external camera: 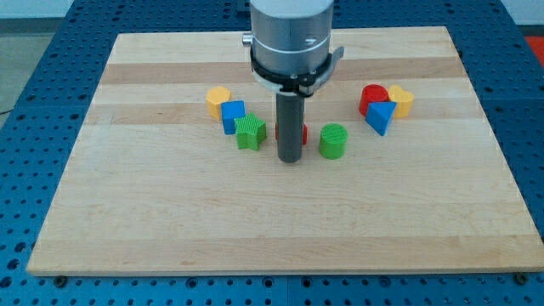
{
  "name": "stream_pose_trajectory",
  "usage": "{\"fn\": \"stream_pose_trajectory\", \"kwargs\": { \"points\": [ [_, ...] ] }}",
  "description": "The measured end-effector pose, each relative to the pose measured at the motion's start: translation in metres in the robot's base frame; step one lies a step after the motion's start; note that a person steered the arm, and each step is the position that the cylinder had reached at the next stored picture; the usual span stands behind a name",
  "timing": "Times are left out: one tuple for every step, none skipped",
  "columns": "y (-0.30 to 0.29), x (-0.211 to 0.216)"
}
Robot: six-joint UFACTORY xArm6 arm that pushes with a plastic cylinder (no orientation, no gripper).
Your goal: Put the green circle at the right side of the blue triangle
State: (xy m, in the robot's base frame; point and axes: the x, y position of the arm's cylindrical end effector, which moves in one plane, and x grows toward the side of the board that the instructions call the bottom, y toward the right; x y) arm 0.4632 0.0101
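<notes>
The green circle (333, 140) sits on the wooden board (255, 229) near the middle. The blue triangle (380, 116) lies to its upper right, touching a red circle (371, 97) and a yellow block (401, 100). My tip (291, 159) rests on the board just left of the green circle, a small gap apart. A red block (303, 133) is mostly hidden behind the rod.
A yellow hexagon-like block (218, 99), a blue cube (233, 116) and a green star-like block (250, 133) cluster to the left of the rod. The board's edges meet a blue perforated table (34, 102) on all sides.
</notes>
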Motion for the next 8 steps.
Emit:
{"fn": "stream_pose_trajectory", "kwargs": {
  "points": [
    [0.047,-0.002],
    [0.097,-0.002],
    [0.072,-0.002],
    [0.037,-0.004],
    [0.044,-0.007],
    [0.094,-0.007],
    [0.148,-0.007],
    [0.194,-0.007]
  ]
}}
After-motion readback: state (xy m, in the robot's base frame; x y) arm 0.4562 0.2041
